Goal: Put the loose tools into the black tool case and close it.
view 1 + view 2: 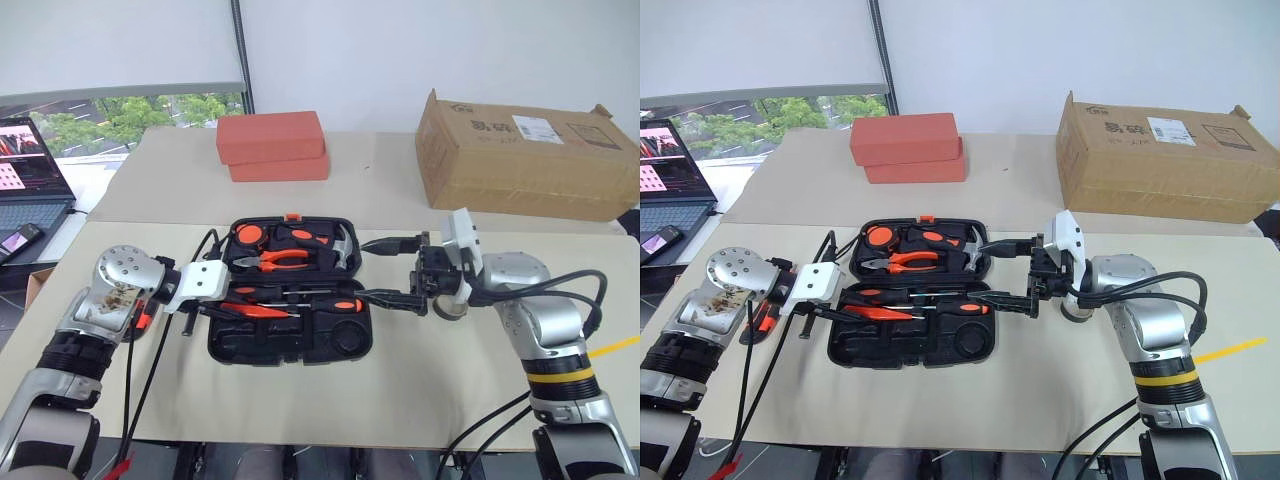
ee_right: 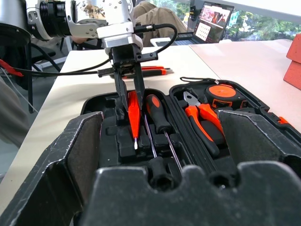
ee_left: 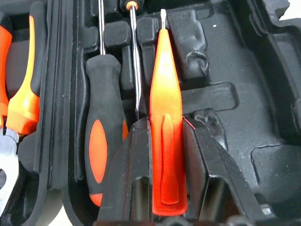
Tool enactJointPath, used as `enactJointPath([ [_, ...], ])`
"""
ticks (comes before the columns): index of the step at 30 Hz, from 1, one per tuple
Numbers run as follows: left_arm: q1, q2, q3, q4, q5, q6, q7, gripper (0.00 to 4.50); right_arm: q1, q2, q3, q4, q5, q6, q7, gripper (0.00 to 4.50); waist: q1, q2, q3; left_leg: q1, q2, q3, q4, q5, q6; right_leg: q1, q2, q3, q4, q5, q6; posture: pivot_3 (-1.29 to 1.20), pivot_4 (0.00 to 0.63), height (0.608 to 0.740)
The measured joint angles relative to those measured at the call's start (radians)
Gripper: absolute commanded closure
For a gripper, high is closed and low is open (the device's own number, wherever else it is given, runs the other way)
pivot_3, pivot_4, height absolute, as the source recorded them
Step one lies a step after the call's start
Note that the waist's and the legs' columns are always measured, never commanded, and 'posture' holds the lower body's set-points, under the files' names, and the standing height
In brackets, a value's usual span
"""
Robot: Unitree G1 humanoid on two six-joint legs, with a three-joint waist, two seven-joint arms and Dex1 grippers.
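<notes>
Tabletop cardboard box (image 1: 525, 155), white label unreadable.

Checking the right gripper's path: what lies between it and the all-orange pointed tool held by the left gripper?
In the right wrist view, two screwdrivers lie seated in the black tool case between the right gripper and the all-orange pointed tool, clamped by the left gripper.

left gripper (image 2: 130, 101) clamped, right gripper (image 1: 392, 272) spread wide

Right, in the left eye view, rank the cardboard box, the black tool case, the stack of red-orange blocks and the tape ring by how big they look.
1. cardboard box
2. black tool case, close behind; it lies nearer the camera, so this order is unsure
3. red-orange blocks
4. tape ring, smallest, partly hidden by the right arm
</notes>
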Motion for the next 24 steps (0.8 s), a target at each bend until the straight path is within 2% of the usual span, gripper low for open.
enactJointPath([
  [24,0.048,0.002,0.003,-0.114,0.015,0.142,0.070,4.05,-0.005,0.021,0.000,0.031,-0.003,-0.043,0.022,0.00,0.001,0.000,0.000,0.003,0.000,0.000,0.001,-0.001,0.002,0.002,0.000,0.001,0.003,0.000,0.000,0.00,0.150,0.711],
])
